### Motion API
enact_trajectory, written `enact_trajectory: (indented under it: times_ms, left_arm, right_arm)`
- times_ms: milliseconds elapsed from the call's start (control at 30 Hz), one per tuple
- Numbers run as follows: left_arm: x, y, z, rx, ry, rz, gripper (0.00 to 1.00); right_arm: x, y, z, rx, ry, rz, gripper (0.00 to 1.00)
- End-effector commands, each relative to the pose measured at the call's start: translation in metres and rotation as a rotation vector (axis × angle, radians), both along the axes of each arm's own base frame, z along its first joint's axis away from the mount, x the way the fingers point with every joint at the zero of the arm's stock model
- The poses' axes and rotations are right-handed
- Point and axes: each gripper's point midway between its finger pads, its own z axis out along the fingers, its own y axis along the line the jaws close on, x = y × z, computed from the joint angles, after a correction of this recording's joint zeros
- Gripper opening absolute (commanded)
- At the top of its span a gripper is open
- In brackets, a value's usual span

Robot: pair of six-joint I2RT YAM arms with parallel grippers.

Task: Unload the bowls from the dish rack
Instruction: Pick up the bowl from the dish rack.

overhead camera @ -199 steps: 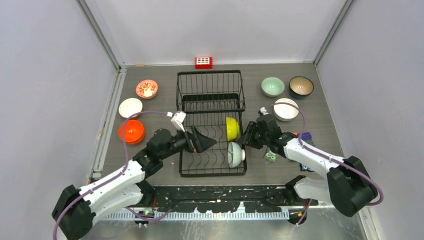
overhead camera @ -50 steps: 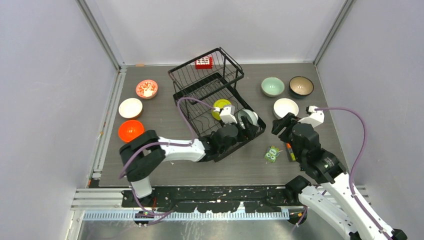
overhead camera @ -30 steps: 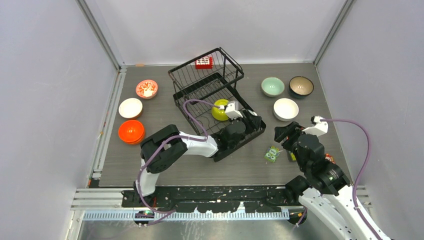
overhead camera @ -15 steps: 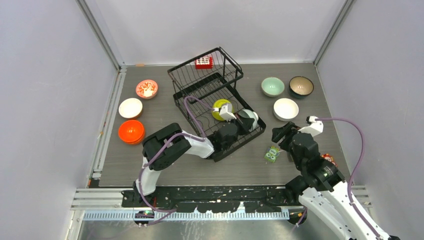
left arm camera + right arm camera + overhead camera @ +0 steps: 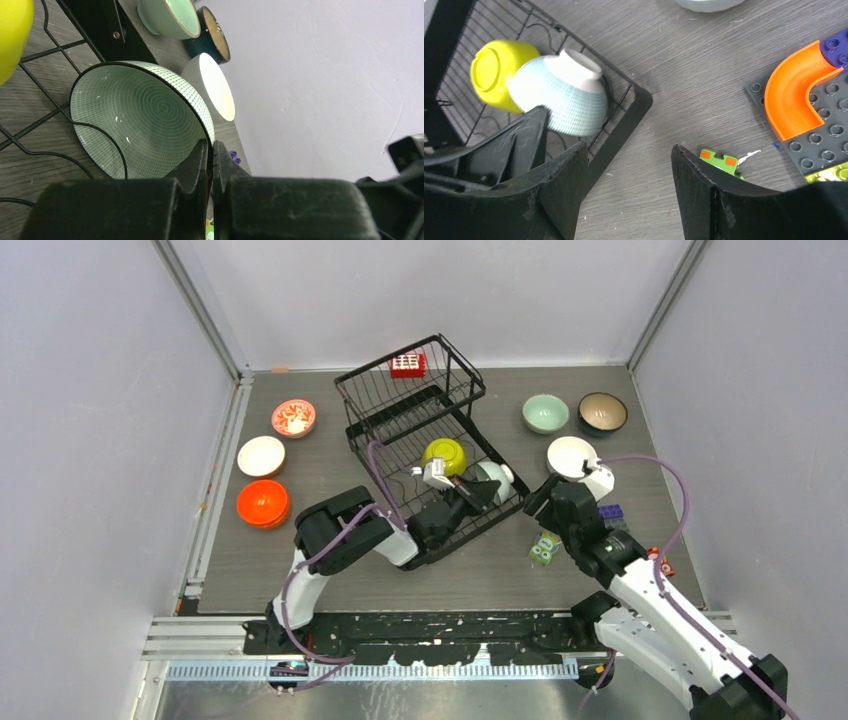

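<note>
1. Mint-patterned bowl [image 5: 145, 125] — stands on edge in the near right corner of the dish rack [image 5: 425, 400]. Its rim is pinched between the closed fingers of the left gripper [image 5: 210, 150].
2. Lime-yellow bowl [image 5: 446, 453] — in the rack just beside the first. Its outside now faces the overhead camera; half a second ago its opening showed.
3. Rack — lies skewed on the table [image 5: 450, 580] with the upper basket tilted up; 6.6 s ago it sat square.
4. Right gripper [image 5: 629, 155] — jaws wide apart, holding nothing, just outside the rack's near corner, closer than half a second ago.
5. Bowls off the rack, all unmoved:
   - Left: orange bowl [image 5: 263, 503], white bowl [image 5: 261, 455], red-patterned bowl [image 5: 293, 418].
   - Right: mint bowl [image 5: 545, 413], dark bowl [image 5: 602, 412], second white bowl [image 5: 568, 453].
6. Table surface — dark grey wood grain; owl card [image 5: 543, 548] and toy blocks [image 5: 804, 100] lie near the right arm.
7. Room — pale walls [image 5: 430, 300], metal corner posts.
</note>
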Motion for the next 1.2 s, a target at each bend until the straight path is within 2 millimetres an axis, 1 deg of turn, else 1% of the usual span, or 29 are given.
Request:
enact_trajectory:
  times_ms: [0, 133, 167, 233, 333, 500, 633, 733, 933, 1033, 1100, 1167]
  left_arm:
    - [0.006, 0.013, 0.024, -0.129, -0.018, 0.015, 0.00]
    - [0.002, 0.014, 0.031, -0.137, -0.026, -0.007, 0.00]
    - [0.001, 0.015, 0.034, -0.139, -0.030, -0.011, 0.00]
    - [0.000, 0.015, 0.038, -0.143, -0.037, -0.020, 0.00]
    - [-0.002, 0.015, 0.043, -0.156, -0.038, -0.029, 0.00]
    - [-0.005, 0.017, 0.056, -0.196, -0.033, -0.042, 0.00]
    - [-0.010, 0.017, 0.075, -0.220, -0.058, -0.063, 0.00]
    - [-0.012, 0.018, 0.087, -0.237, -0.077, -0.074, 0.00]
    - [-0.016, 0.022, 0.105, -0.259, -0.100, -0.082, 0.00]
    - [-0.018, 0.022, 0.111, -0.268, -0.109, -0.096, 0.00]
    - [-0.019, 0.022, 0.113, -0.272, -0.112, -0.100, 0.00]
    - [-0.020, 0.021, 0.117, -0.275, -0.119, -0.108, 0.00]
  right_arm:
    - [0.022, 0.000, -0.003, 0.076, -0.015, -0.047, 0.66]
    - [0.037, -0.010, -0.017, 0.122, 0.033, -0.061, 0.62]
    - [0.041, -0.009, -0.019, 0.130, 0.039, -0.049, 0.61]
    - [0.046, 0.000, -0.019, 0.157, 0.040, 0.000, 0.61]
    - [0.051, 0.007, -0.023, 0.176, 0.053, 0.028, 0.61]
    - [0.054, 0.014, -0.040, 0.178, 0.111, 0.050, 0.60]
    - [0.056, 0.015, -0.049, 0.179, 0.126, 0.046, 0.55]
    - [0.058, 0.015, -0.053, 0.179, 0.134, 0.042, 0.47]
    - [0.058, 0.014, -0.058, 0.176, 0.142, 0.033, 0.40]
    - [0.057, 0.015, -0.060, 0.188, 0.142, 0.034, 0.41]
    - [0.055, 0.016, -0.056, 0.201, 0.123, 0.038, 0.45]
    - [0.055, 0.017, -0.054, 0.212, 0.114, 0.048, 0.46]
